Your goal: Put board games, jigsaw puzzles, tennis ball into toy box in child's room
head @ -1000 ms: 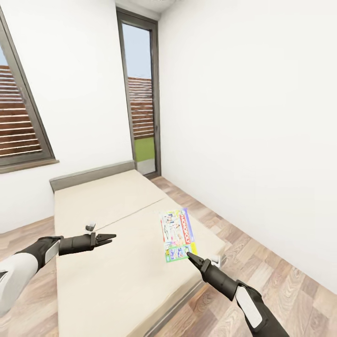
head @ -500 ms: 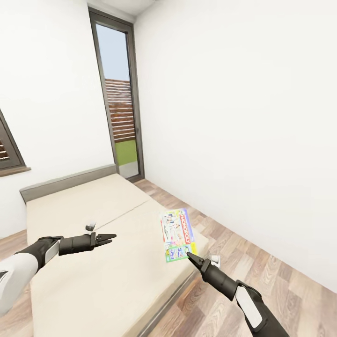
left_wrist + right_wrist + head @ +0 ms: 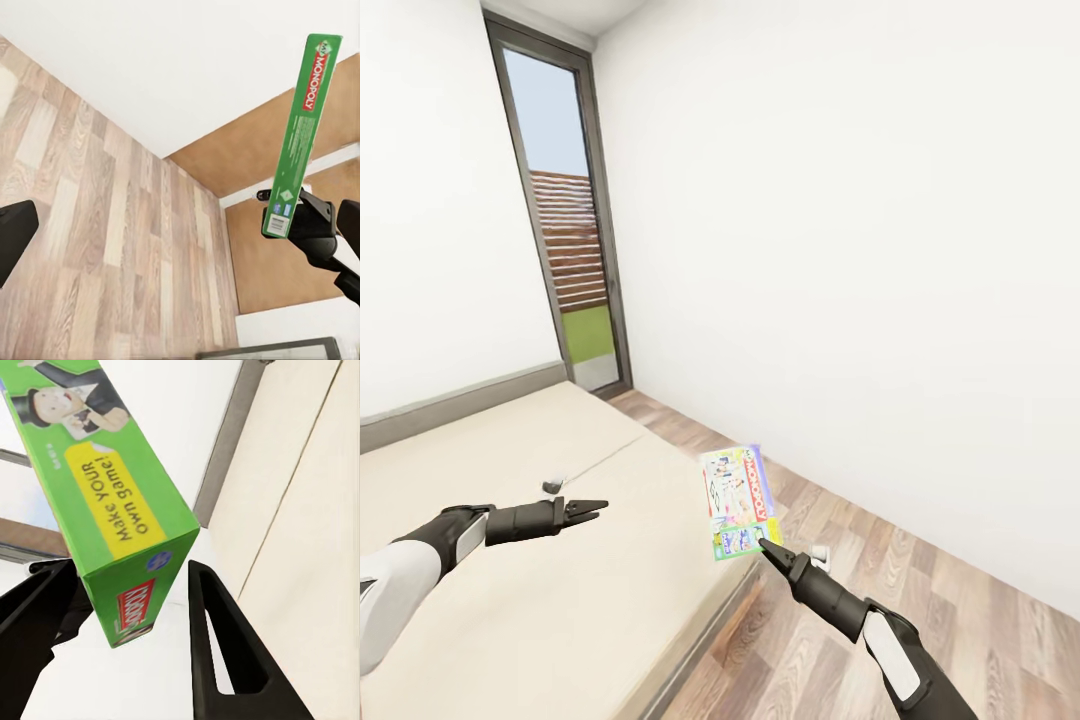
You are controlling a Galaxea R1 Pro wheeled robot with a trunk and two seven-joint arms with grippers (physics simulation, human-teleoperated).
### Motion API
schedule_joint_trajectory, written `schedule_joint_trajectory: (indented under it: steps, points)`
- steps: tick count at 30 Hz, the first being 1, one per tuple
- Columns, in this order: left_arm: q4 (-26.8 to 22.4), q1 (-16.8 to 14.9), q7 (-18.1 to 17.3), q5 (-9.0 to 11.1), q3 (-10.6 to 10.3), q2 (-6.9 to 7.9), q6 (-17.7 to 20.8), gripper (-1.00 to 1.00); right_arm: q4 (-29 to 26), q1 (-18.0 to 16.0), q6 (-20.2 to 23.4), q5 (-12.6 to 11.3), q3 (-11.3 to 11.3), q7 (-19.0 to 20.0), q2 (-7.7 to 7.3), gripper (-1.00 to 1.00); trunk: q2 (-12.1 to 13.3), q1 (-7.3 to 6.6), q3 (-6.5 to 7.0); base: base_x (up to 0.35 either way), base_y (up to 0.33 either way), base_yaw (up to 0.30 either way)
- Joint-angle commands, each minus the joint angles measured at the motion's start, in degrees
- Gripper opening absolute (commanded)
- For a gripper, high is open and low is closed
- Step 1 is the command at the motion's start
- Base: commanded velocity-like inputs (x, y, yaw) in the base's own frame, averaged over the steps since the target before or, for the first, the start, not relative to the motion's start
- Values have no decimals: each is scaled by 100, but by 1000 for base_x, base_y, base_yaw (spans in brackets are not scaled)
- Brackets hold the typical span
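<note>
Right pincer point(image 3: 764, 546) raised, gripping Monopoly box point(image 3: 738, 500)

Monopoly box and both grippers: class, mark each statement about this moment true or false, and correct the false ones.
1. The right gripper holds the Monopoly box. True.
2. The box lies flat on the bed. False: it is lifted, held by its lower end.
3. The left gripper holds a tennis ball. False: it holds nothing.
4. The floor beside the bed is wood plank. True.
5. The box's narrow side is green. True.
</note>
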Motion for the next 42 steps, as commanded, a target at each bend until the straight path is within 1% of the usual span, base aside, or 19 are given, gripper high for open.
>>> schedule_joint_trajectory:
  steps: [1, 42]
  points:
    - [-1, -3, -21, -16, 19, 2, 60, 100, 2, -6, 49, -36, -19, 7, 5, -100, -11, 3, -5, 0, 0, -266]
    - [-1, -3, -12, -18, 11, -7, 52, 100, 2, -6, 49, -36, -19, 2, 0, -100, -11, 3, 190, 0, 0, -266]
